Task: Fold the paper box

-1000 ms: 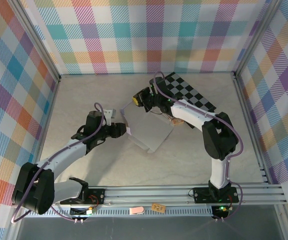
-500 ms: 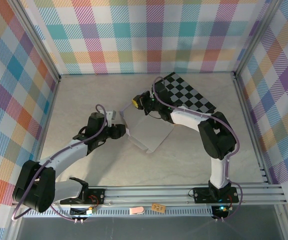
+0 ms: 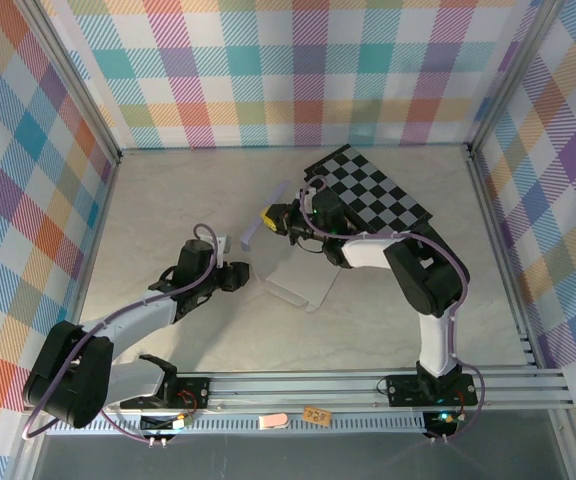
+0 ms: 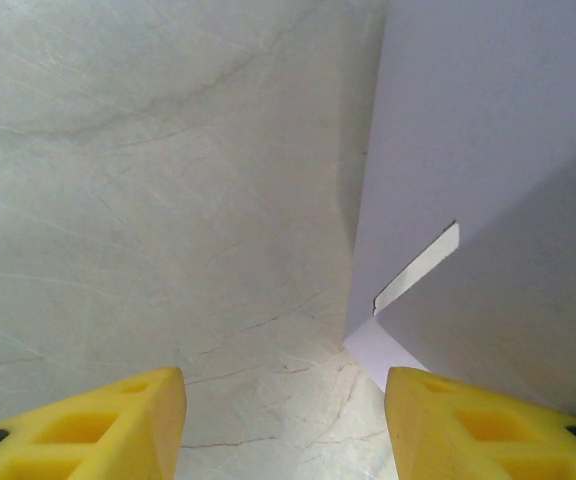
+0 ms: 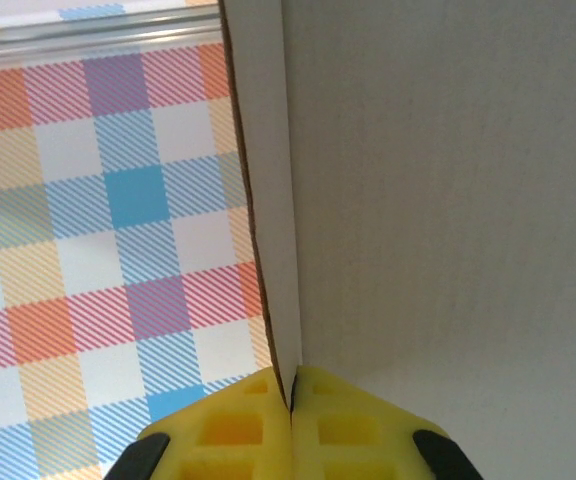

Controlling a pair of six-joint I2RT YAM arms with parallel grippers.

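Note:
The paper box (image 3: 303, 272) is a thin die-cut sheet, tipped up on its near edge at mid-table, with a lavender flap (image 3: 251, 234) sticking out to the left. My right gripper (image 3: 274, 214) is shut on the sheet's raised far edge. In the right wrist view its yellow fingertips (image 5: 290, 405) pinch the cardboard edge, and the off-white face (image 5: 448, 200) rises to the right. My left gripper (image 3: 236, 275) stands open just left of the sheet, apart from it. In the left wrist view the lavender face (image 4: 488, 150) stands beyond the right finger (image 4: 488, 425), with bare table between the fingers.
A black-and-white checkerboard (image 3: 373, 190) lies at the back right, behind the right arm. Plaid walls enclose the table on three sides. A pink piece (image 3: 273, 421) and an orange tag (image 3: 316, 413) lie on the front rail.
The right gripper moved slightly toward the front and lowered the sheet's far edge, and the sheet went from leaning to standing steeply. The left gripper drew back slightly toward the near left.

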